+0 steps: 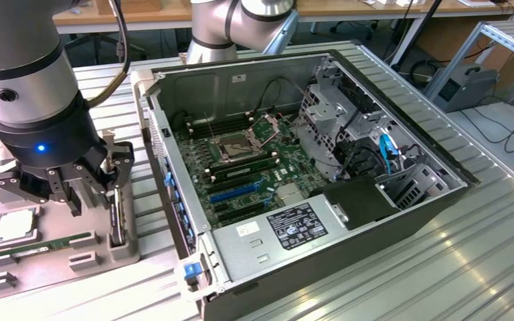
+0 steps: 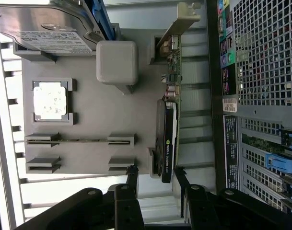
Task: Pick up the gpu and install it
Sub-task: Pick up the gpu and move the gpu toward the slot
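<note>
The gpu [image 2: 167, 140] stands on edge in a slot of the grey parts tray [image 2: 102, 120], a black card with its silver bracket [image 2: 181, 19] at the far end. In the exterior view the gpu [image 1: 115, 215] is a thin dark strip at the tray's [image 1: 105, 253] side nearest the computer. My gripper [image 2: 155, 179] hangs just above the card's near end, open, with one finger on each side of it and a gap between the left finger and the card. From the exterior view my gripper [image 1: 96, 197] hovers low over the tray.
The tray also holds a processor chip [image 2: 50, 102], a green memory stick [image 1: 47, 244] and a silver hard drive [image 2: 45, 26]. The open computer case [image 1: 400, 221] lies to the exterior view's right, its motherboard [image 1: 239, 174] with blue and black slots exposed.
</note>
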Motion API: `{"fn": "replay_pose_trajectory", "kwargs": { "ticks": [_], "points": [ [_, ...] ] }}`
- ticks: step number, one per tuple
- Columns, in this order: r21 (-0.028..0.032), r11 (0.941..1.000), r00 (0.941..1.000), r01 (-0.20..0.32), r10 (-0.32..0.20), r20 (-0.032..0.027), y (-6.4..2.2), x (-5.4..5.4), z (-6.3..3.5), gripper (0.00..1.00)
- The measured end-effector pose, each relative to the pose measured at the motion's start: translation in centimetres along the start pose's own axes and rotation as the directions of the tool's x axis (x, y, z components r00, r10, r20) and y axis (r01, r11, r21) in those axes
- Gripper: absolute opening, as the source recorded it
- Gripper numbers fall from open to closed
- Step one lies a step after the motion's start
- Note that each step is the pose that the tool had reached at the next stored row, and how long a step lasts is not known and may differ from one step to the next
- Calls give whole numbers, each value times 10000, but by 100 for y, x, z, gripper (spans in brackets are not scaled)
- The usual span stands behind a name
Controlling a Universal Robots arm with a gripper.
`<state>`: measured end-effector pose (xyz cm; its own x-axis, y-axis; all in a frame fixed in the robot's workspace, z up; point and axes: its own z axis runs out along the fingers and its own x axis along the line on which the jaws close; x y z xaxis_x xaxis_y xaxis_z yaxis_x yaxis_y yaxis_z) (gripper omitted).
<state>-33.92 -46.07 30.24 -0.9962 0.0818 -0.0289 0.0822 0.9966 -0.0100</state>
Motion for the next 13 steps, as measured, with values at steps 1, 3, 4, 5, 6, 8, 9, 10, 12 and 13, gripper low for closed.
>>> {"fn": "replay_pose_trajectory", "kwargs": {
  "ticks": [1,3,4,5,6,8,9,10,12,13],
  "points": [
    [0,10000,10000,0,0,0,0,0,2,42],
    [0,10000,10000,0,0,0,0,0,7,42],
    [0,10000,10000,0,0,0,0,0,10,42],
    [0,10000,10000,0,0,0,0,0,11,42],
    [0,10000,10000,0,0,0,0,1,14,42],
    [0,10000,10000,0,0,0,0,1,18,42],
    [0,10000,10000,0,0,0,0,1,20,42],
    [0,10000,10000,0,0,0,0,1,22,42],
    [0,10000,10000,1,-1,0,0,1,27,42],
    [0,10000,10000,0,0,0,0,1,28,42]
  ]
}}
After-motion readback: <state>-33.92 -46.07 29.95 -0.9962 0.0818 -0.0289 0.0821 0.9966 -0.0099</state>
